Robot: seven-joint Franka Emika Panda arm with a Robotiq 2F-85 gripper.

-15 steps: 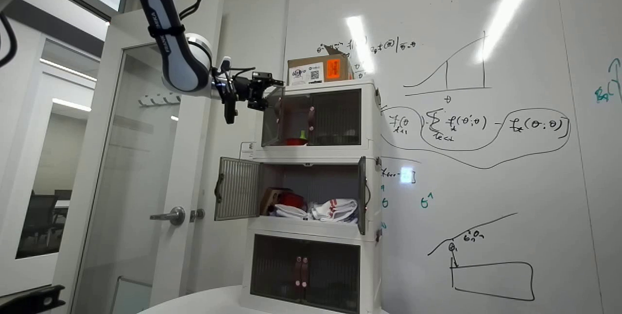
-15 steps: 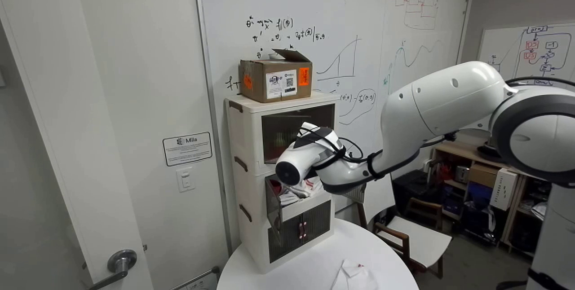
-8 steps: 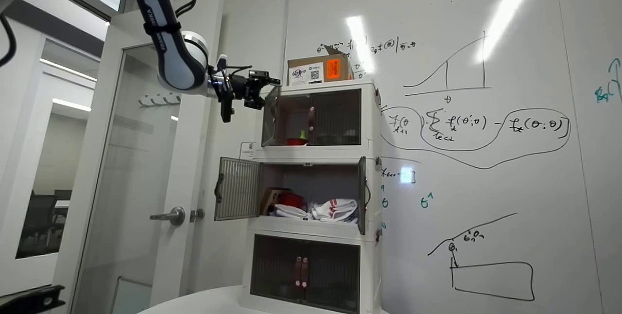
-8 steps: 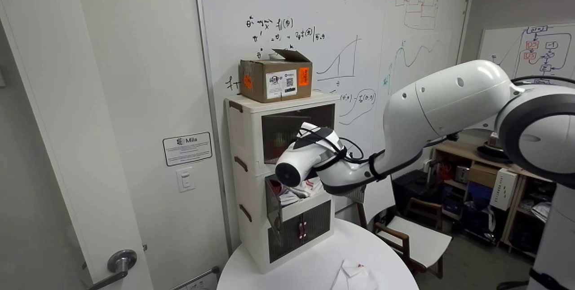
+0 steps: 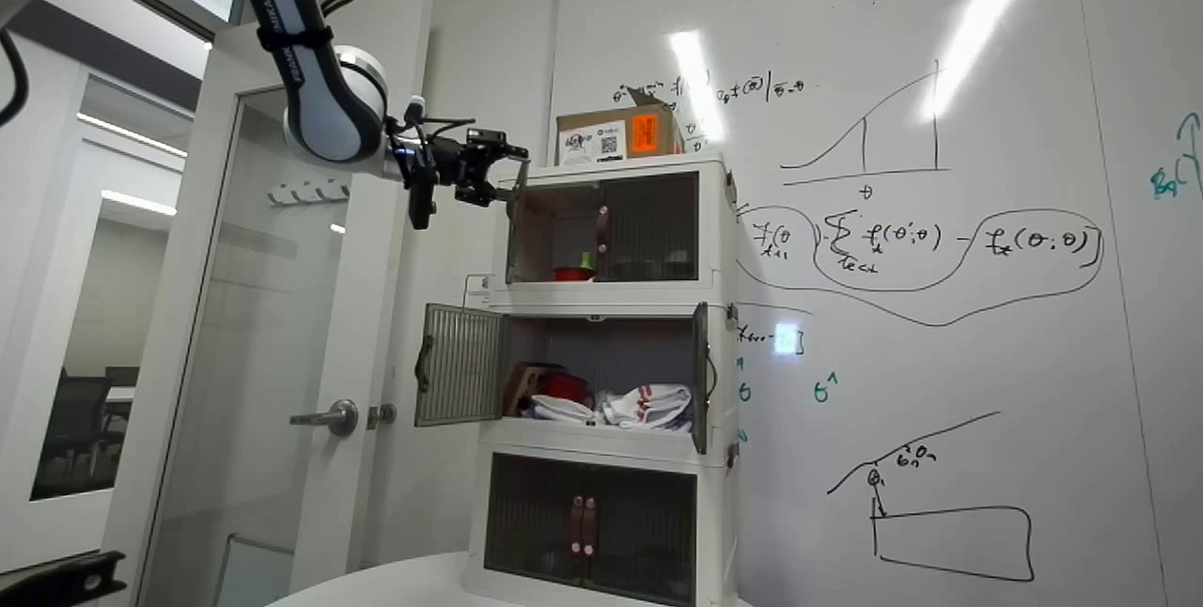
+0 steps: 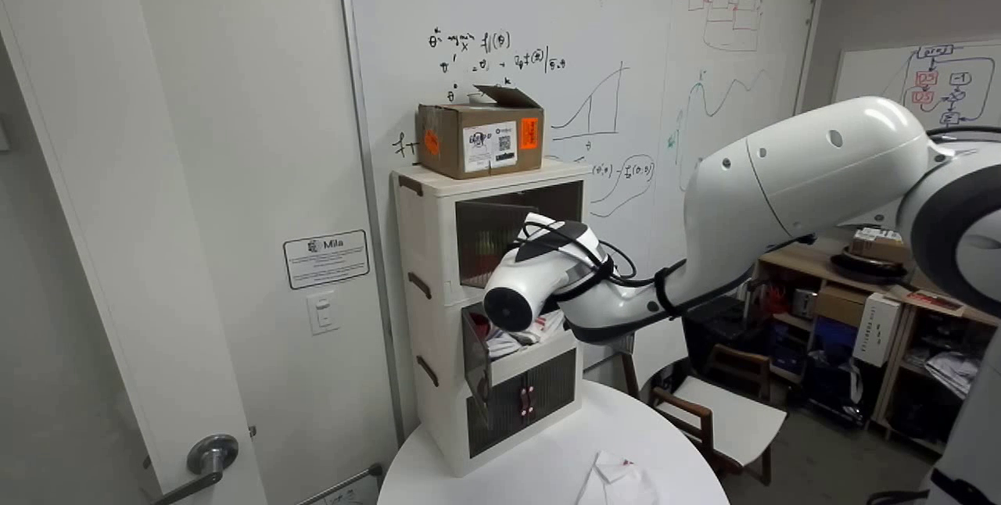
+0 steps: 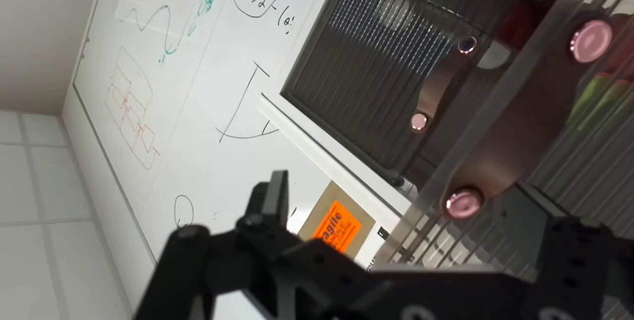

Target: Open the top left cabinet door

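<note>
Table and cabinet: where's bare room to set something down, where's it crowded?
In an exterior view, the table is bare between cabinet and white cloth, and right of that cloth. Crowded: the middle tier, holding cloths, and the top left door, with the gripper at its edge.

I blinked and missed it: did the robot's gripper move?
Yes: in an exterior view, the gripper has shifted toward the picture's left, slightly up, away from the cardboard box.
</note>
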